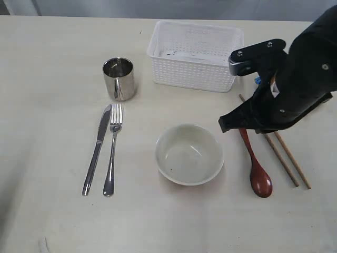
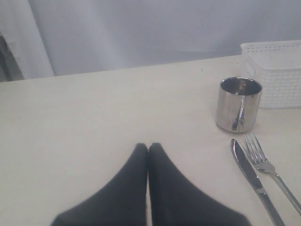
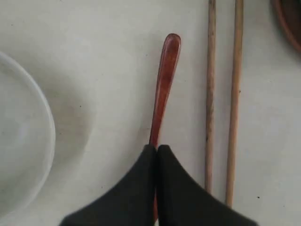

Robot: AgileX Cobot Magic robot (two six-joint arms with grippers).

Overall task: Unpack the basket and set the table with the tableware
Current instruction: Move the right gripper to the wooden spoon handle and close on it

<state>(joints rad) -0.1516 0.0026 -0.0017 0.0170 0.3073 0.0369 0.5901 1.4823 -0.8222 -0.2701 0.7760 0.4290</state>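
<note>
Looking along the right arm, we see it reach in from the surface's [image 1: 47, 221] right edge and bend down over the spoon [image 1: 256, 167]. Its wrist is tipped low, just right of the bowl [image 1: 189, 154]. The right pincer [image 3: 156, 149] is clenched, its tips pressed together directly above the spoon's handle. We cannot tell whether they touch the handle. The chopsticks [image 1: 286, 157] lie just beside the spoon, towards the right edge, and a dark plate's [image 3: 288, 24] rim shows beyond them in the right wrist view.

The left pincer [image 2: 148, 149] is clenched too and grasps nothing, hovering over bare surface. The cup [image 1: 119, 79], knife [image 1: 97, 150] and fork [image 1: 112, 150] are grouped on the left half. The basket [image 1: 194, 71] stands near the far edge in the exterior view.
</note>
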